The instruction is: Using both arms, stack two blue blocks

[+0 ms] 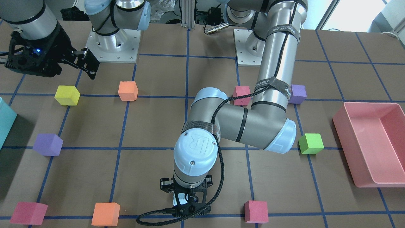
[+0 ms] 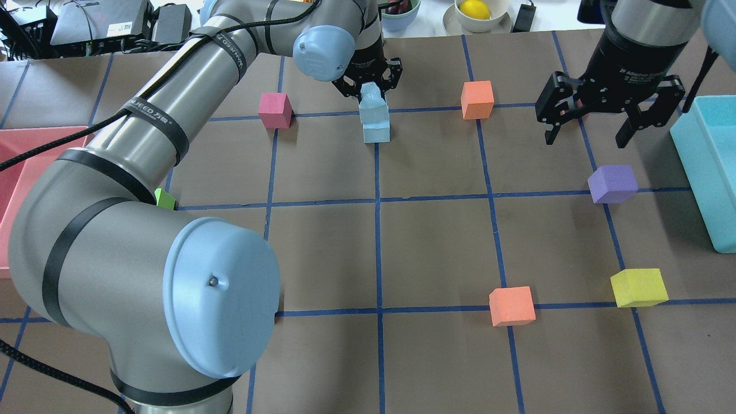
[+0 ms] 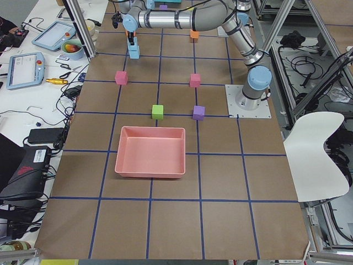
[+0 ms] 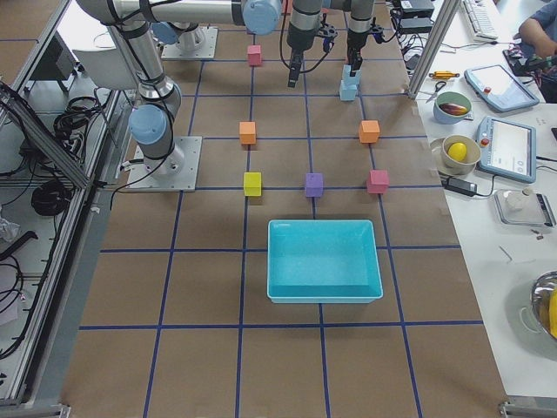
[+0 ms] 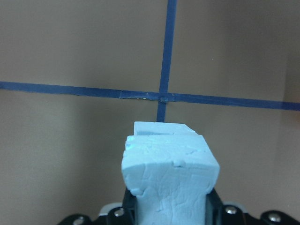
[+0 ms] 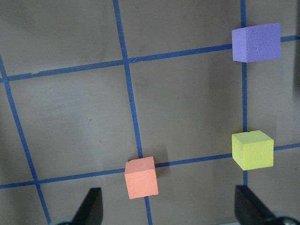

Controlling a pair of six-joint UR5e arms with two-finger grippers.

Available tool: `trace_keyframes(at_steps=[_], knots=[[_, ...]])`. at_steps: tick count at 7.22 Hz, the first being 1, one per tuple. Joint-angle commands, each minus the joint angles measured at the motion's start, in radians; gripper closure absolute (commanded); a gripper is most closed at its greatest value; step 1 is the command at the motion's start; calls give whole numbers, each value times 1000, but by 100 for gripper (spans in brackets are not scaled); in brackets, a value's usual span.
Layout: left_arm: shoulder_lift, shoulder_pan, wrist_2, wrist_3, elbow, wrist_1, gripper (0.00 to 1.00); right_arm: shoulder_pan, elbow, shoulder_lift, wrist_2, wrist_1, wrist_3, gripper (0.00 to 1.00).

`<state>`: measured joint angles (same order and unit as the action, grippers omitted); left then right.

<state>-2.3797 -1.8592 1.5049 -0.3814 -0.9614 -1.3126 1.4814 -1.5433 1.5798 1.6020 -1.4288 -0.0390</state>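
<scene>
The upper blue block (image 2: 374, 112) is clamped between the fingers of the left gripper (image 2: 370, 91), which is pointed straight down and drawn in narrowly on the block's sides. In the left wrist view the pitted foam is seen filling the gap between the fingers. This block is set on top of the lower blue block (image 2: 376, 134), slightly off square, so that a strip of the lower block's top is left showing. Whether its full weight is rested there cannot be told. The pair is placed near the far edge of the table (image 2: 437, 247), away from the robot's bases and about midway along its length, at a crossing of the blue tape lines (image 2: 431, 109). The left arm (image 2: 144, 132) is stretched across from the near edge to reach it.

The right gripper (image 2: 586, 138) is held above the table's far half, toward the right end, with its jaws spread wide and empty. A purple cube (image 2: 613, 184) is seen just on its near side, and a teal bin (image 2: 696, 172) is set at the right edge. An orange cube (image 2: 477, 99) is placed between the two grippers near the far edge, and a pink cube (image 2: 275, 110) lies on the stack's other side. A pink bin (image 2: 17, 167) is set at the left edge.
</scene>
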Motion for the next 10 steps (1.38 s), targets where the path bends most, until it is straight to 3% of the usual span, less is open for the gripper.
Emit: trace_keyframes(at_steps=[1,2,3,6,8,10], knots=[[-16,0,-2,-1,15,6,100,5,-8,17,4,2,7,0],[-25,-5,-2,-4,15,6,100,17,-8,16,-4,2,11,0],[-32,-11,1,-2,12,1,52,39,-9,15,-2,1,11,0],[-35,-11,-2,-4,4,-2,0,39,-9,11,-1,-9,16,0],[2,-3,-3,13,16,-11,0,39,-9,9,-1,-10,16,0],[112,49,3,109,32,-177,0,39,-11,8,-2,-12,16,0]])
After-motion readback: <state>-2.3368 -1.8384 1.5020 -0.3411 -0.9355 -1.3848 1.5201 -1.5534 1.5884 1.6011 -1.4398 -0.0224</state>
